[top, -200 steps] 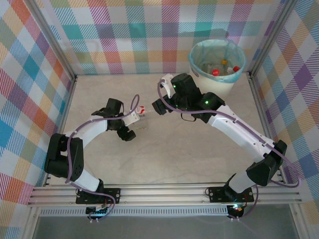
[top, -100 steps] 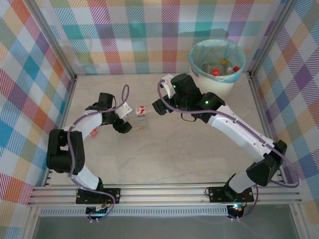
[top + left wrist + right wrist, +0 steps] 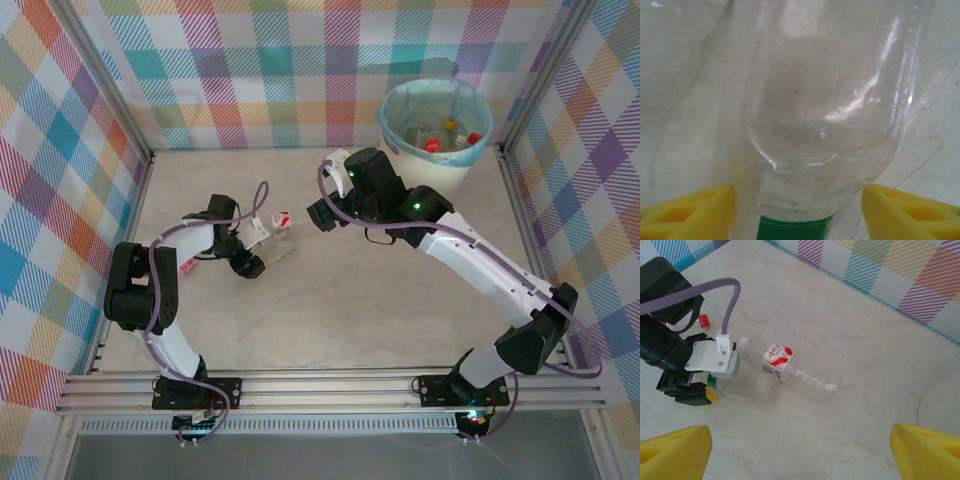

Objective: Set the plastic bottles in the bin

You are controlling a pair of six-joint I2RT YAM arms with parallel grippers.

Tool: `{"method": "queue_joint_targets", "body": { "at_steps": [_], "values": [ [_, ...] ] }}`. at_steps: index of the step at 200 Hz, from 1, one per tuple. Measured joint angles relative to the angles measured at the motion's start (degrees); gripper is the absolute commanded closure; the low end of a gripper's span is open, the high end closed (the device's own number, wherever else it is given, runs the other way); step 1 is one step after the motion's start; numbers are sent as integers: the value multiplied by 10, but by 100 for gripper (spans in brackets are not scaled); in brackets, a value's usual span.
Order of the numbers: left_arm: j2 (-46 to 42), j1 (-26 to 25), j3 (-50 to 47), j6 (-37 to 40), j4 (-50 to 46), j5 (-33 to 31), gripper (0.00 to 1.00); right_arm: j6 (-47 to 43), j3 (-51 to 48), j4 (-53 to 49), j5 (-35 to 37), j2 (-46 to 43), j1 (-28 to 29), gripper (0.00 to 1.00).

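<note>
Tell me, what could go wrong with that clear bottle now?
The clear bottle between the fingers of the left gripper is round and smooth, so it might squirt out as they close. The red-labelled bottle right beside it could get knocked away. The bin stands far off in the back corner, a long carry.

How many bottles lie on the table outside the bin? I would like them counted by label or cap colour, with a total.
Clear bottle with red-and-white label: 1
Clear bottle with green label: 1
Red-capped bottle, partly behind the left arm: 1
Total: 3
</note>
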Motion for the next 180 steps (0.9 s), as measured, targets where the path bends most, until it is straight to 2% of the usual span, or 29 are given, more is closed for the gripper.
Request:
{"method": "queue_joint_targets", "body": {
  "at_steps": [60,91,140,180],
  "values": [
    [-8,-14,1,24,-28,7,64,2,-1,-5,6,-12,0,9],
    [-50,-20,0,32,-38,18,71,1,-14,-5,12,-34,0,9],
    [-146,-26,-9,40,-38,49,73,2,-17,-5,19,-63,0,10],
    [-249,-44,-22,-8,0,104,73,14,-27,30,-24,-91,0,1]
  ]
}}
